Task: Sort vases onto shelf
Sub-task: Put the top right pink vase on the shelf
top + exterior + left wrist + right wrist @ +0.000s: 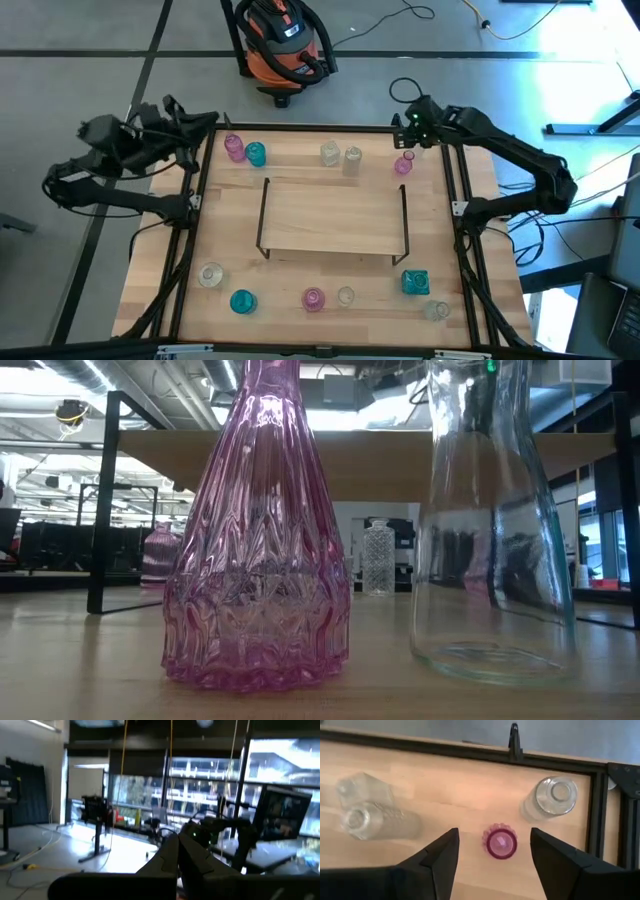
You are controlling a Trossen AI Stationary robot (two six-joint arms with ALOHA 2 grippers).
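Vases stand in two rows on my table, seen from above, with the shelf between the rows and nothing on its board. Along the far edge are a pink vase just beside a teal vase, two clear vases side by side, and a small pink vase near the far right corner. Along the near edge are a clear round vase, a round teal one, a pink one, a small clear one, a square teal vase and another clear one. My right pincer hangs over the small pink vase. My left pincer waits off the table's far left corner.

From table height, a ribbed pink vase and a clear vase fill the picture, the shelf board behind them.

Past my left wrist I see only the room; that pincer has its fingers closed together on nothing.

Past my right wrist, the right pincer is spread open, one finger on either side of the small pink vase's mouth and touching neither side. A clear vase stands beyond it near the rail, and two more off to the other side.
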